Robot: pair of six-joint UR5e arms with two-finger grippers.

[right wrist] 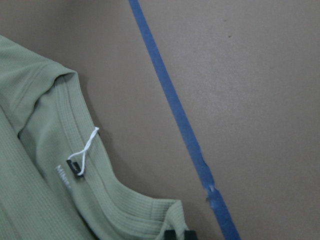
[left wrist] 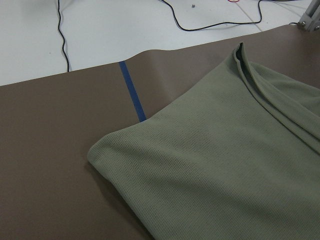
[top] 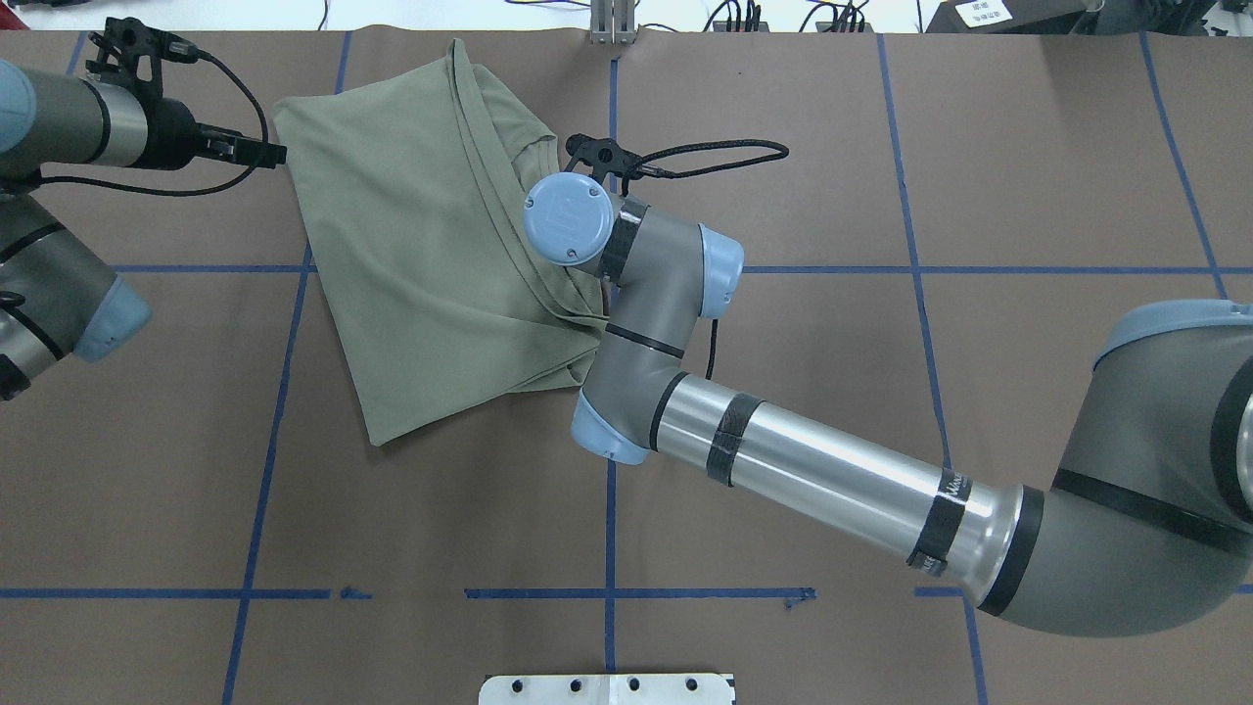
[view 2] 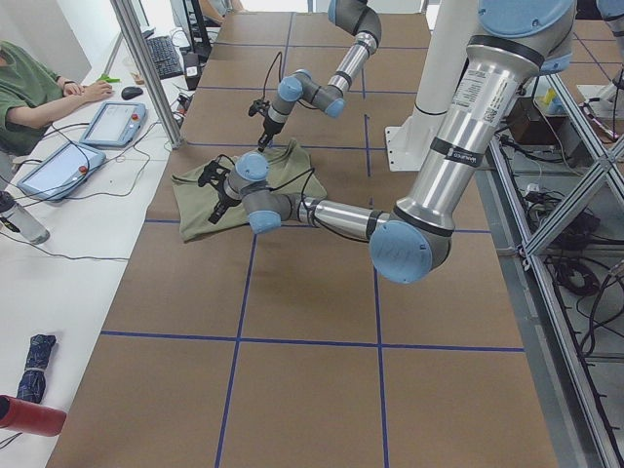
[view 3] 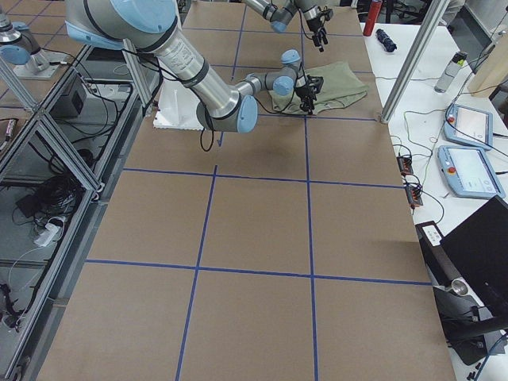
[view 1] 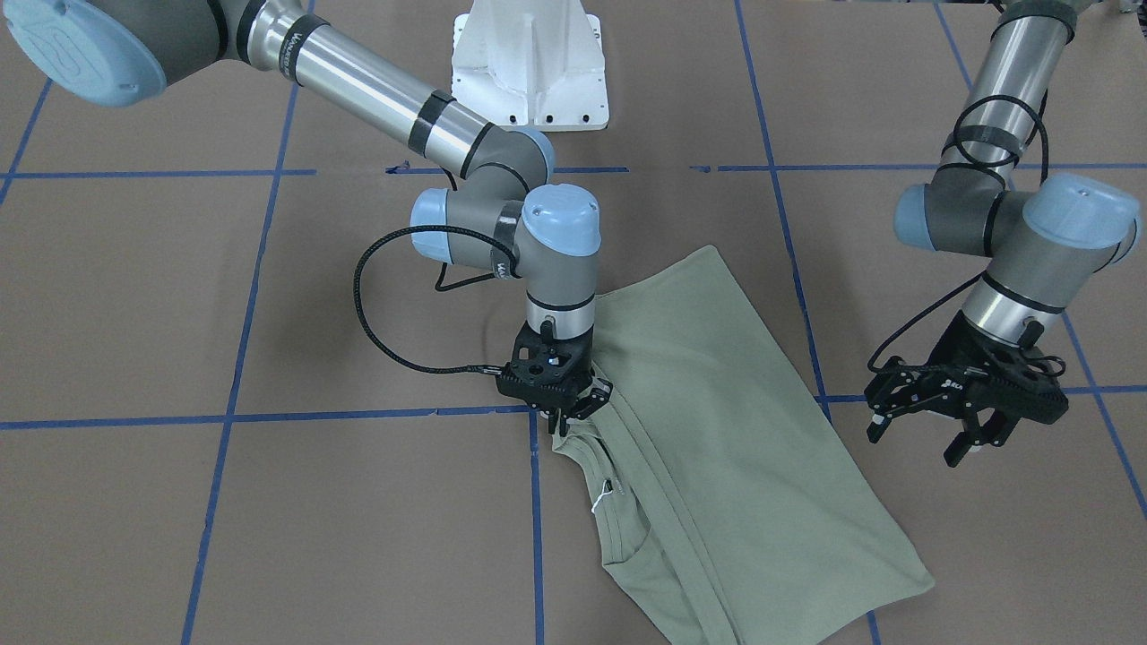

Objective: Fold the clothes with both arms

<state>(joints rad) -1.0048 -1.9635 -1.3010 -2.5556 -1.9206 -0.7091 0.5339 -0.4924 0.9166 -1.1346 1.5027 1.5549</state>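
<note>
Read the one legible text on the shirt [right wrist: 30, 210]: the white collar print [right wrist: 62, 173], inside the ribbed neck and just beside the white tag string [right wrist: 85, 147]. You can make out "MINI"; the shirt's folded fabric covers what follows.

Treat every other marking as unreadable:
- Away from the shirt, toward the robot's base, band lettering [view 1: 292, 43] sits at a dark ring on the right arm [view 1: 358, 76]. It is too small to spell out.
- Over the shirt's edge, that arm's blue cap [top: 566, 208] bears a raised emblem, not legible as letters.
- Beside the shirt and clear of it, the left gripper [view 1: 914, 445] carries a small white mark on its body, also illegible.
</note>
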